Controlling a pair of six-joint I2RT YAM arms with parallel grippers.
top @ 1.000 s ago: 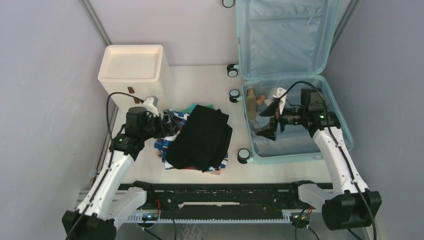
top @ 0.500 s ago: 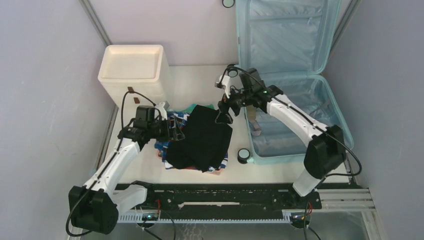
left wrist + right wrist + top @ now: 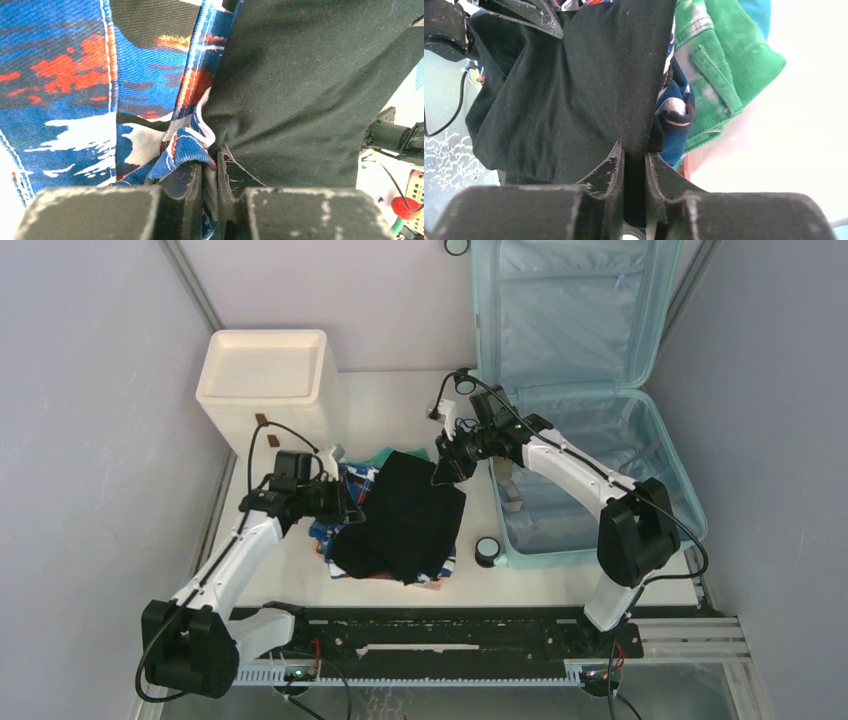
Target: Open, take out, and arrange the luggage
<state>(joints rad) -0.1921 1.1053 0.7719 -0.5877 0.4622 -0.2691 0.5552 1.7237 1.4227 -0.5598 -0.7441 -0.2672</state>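
Our left claw (image 3: pixel 210 175) is nipped tight on a fold of the blue, red and white patterned cloth (image 3: pixel 75 100), hard against the edge of the black fabric garment (image 3: pixel 300 90). Our right claw (image 3: pixel 634 155) is pinched narrow on that garment's far corner, with a green corduroy garment (image 3: pixel 719 65) just beside it. The black garment covers most of the clothing heap on the white table (image 3: pixel 400 400). Behind the heap stands a cream-white box-shaped cabinet (image 3: pixel 265 375). The pale aqua-blue hard-shell luggage (image 3: pixel 570 320) lies open at the table's right, lid raised at the back, and our right arm reaches out across its left rim.
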